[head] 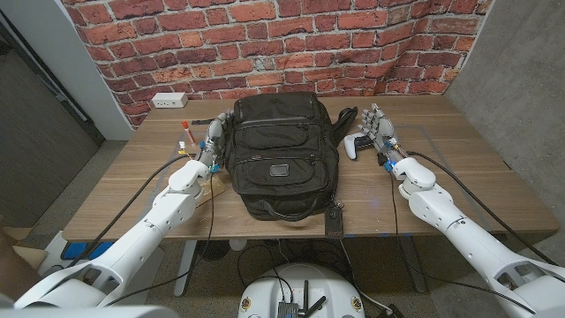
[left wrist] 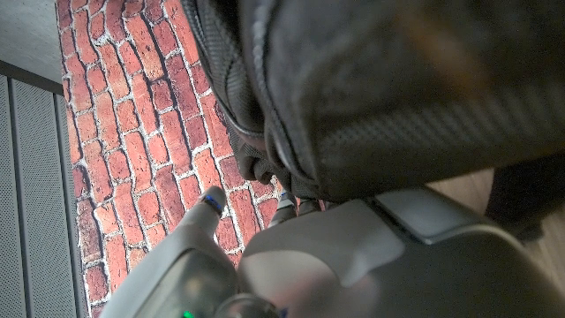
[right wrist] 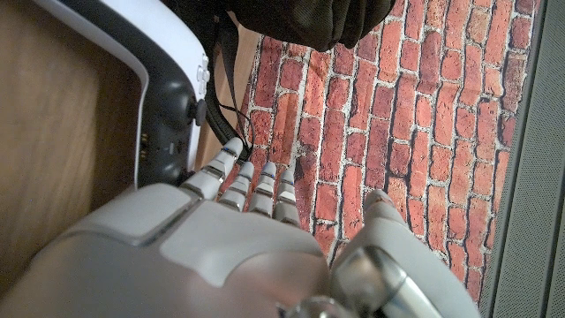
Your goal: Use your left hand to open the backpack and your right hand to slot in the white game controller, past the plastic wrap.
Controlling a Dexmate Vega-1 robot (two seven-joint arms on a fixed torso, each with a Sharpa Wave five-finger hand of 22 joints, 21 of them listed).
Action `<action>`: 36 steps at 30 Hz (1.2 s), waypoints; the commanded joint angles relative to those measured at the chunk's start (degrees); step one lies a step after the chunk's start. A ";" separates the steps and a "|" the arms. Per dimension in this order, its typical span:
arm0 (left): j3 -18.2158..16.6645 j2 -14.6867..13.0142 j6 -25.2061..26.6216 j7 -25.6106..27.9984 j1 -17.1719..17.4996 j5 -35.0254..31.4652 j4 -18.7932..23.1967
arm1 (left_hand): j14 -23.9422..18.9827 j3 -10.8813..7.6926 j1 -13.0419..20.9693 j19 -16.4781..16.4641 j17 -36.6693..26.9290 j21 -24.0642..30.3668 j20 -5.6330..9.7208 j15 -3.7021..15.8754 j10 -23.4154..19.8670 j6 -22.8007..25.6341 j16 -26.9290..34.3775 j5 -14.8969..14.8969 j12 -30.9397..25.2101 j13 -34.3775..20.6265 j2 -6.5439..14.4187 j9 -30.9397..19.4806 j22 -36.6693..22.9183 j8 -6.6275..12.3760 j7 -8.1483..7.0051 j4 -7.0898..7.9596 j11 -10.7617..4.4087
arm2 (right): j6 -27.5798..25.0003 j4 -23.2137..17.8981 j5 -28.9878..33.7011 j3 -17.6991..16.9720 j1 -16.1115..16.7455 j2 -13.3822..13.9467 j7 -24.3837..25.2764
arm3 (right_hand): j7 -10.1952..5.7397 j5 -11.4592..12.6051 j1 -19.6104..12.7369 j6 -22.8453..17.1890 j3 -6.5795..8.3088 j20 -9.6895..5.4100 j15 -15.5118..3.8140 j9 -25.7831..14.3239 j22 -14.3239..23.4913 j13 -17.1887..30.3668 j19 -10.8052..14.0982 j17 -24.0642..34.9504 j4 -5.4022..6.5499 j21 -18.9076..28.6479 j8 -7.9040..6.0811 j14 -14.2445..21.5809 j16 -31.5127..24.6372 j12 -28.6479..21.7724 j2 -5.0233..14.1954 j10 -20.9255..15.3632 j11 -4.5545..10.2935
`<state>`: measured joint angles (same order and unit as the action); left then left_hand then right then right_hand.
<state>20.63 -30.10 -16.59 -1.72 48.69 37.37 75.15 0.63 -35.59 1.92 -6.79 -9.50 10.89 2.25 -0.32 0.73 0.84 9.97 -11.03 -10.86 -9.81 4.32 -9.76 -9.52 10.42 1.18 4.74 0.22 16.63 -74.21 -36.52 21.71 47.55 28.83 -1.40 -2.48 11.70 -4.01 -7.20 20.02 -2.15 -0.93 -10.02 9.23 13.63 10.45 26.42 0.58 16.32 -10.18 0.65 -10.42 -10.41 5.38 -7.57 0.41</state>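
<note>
Since the backpack (head: 281, 157) is soft and limp, grip near its zipper. Left hand (head: 210, 141) touches its side; it holds nothing. The rigid, smooth controller (head: 358, 145) lies beside the backpack; right hand (head: 381, 131), fingers spread, holds nothing.

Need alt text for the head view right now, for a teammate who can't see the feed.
A closed black backpack lies mid-table, the left hand against its left side. The right hand, fingers apart, stands beside the white game controller, right of the bag. A white power strip sits by the brick wall.
</note>
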 commanded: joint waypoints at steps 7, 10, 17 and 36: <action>-1.89 -2.21 0.15 4.13 3.53 -0.76 5.39 | -0.25 -0.42 0.11 -0.49 -0.13 0.27 1.22 -0.37 0.29 0.17 0.36 -0.32 -0.33 -0.12 2.69 -0.22 -0.13 0.26 0.29 -0.14 0.02 | 0.22 -1.93 1.08 -0.02 0.35 0.95 0.61 | 0.09 0.26 -0.25 -0.58 0.59 -0.31 -0.72 -0.15 0.26 -0.29 0.77 -0.35 -0.14 -0.08 -0.43 0.05 -0.44 -0.38 0.80 -0.55 0.28; -2.43 -2.93 0.40 4.99 4.73 -0.75 7.12 | -0.30 -0.43 0.12 -0.51 -0.14 0.26 1.21 -0.36 0.26 0.16 0.36 -0.31 -0.31 -0.12 2.68 -0.22 -0.13 0.24 0.16 -0.19 0.04 | 0.45 -2.36 1.19 -0.17 0.65 1.19 0.75 | 0.12 0.26 -0.23 -0.60 0.63 -0.34 -0.73 -0.15 0.26 -0.40 0.82 -0.48 -0.15 -0.18 -0.45 0.09 -0.47 -0.42 0.81 -0.64 0.36; -3.85 -4.61 0.88 8.56 7.42 -2.12 11.10 | -0.34 -0.41 0.06 -0.50 -0.15 0.20 1.21 -0.24 0.30 0.17 0.31 -0.29 -0.23 -0.12 2.58 -0.22 -0.13 0.18 0.02 -0.32 -0.25 | 0.36 -3.47 1.44 -0.47 1.19 2.40 0.41 | 0.07 0.26 -0.28 -0.66 0.80 -0.46 -0.84 -0.15 0.27 -0.72 1.01 -0.87 -0.23 -0.47 -0.48 0.10 -0.50 -0.47 0.89 -0.75 0.36; -6.58 -7.67 2.36 11.34 11.10 -2.97 16.10 | -0.55 -0.33 -0.10 -0.48 -0.18 0.10 1.25 -0.19 0.02 0.52 0.29 -0.26 -0.22 -0.12 2.38 -0.23 -0.14 0.22 -0.19 -0.48 -0.33 | 2.20 -6.57 6.71 -0.67 2.63 6.11 2.30 | -0.14 0.18 -0.44 -1.05 1.12 -0.62 -1.35 -0.14 0.27 -1.37 1.88 -1.78 -0.56 -0.97 -0.62 0.91 -0.79 -0.78 0.81 -1.69 0.56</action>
<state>15.72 -35.94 -15.11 8.14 57.30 34.55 88.18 0.62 -35.89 1.91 -6.79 -9.48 10.98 2.27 -0.32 0.72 1.04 9.96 -11.02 -11.03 -9.86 4.32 -9.74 -9.59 10.42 1.10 4.42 0.21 18.29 -78.55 -32.69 21.12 49.15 32.58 -0.03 -2.46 11.70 -4.01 -7.79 20.48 -2.26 -1.86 -10.01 9.21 12.24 11.79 24.69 0.12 15.42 -10.61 1.15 -10.82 -10.86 5.37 -8.90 0.92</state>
